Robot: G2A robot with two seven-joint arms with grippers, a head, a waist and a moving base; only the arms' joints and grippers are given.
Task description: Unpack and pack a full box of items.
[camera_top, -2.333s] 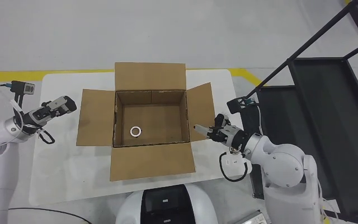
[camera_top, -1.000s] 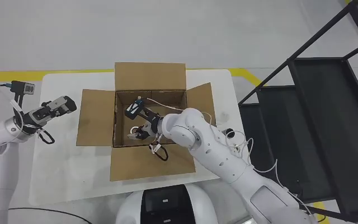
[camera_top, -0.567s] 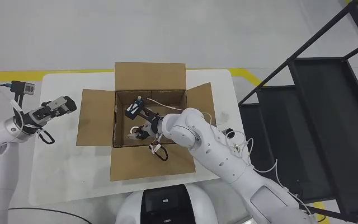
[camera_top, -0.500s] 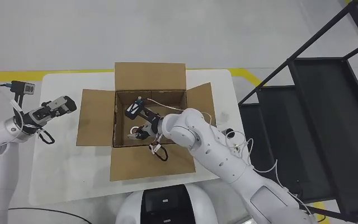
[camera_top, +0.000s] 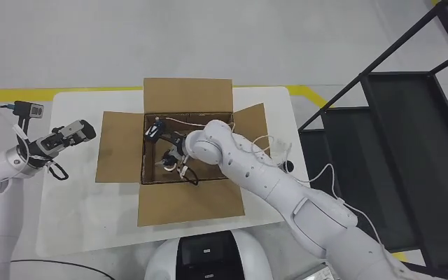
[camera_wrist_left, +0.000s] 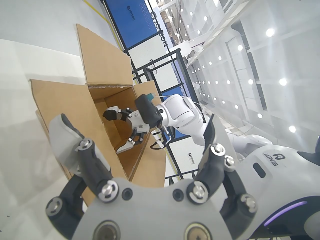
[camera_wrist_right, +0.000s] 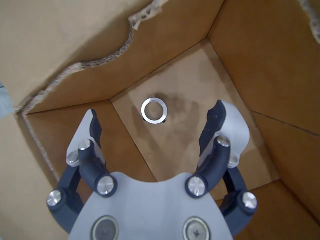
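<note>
Right end effector (camera_wrist_right: 155, 116), jaws spread and empty, hangs inside the box (camera_wrist_right: 250, 38) straight above the ring (camera_wrist_right: 153, 110) flat on its floor; left end effector (camera_top: 77, 131), likewise spread, is well apart.

Bright, even overhead light covers the white bench (camera_top: 84, 210), leaving only faint, soft shadows. Round ceiling lamps (camera_wrist_left: 270, 32) glare in the left wrist view, where straight lines bow toward the edges. Inside the brown cardboard box (camera_wrist_right: 262, 38) it is dimmer, with a blurry-edged shadow beside the silver metal ring (camera_wrist_right: 143, 111).
</note>
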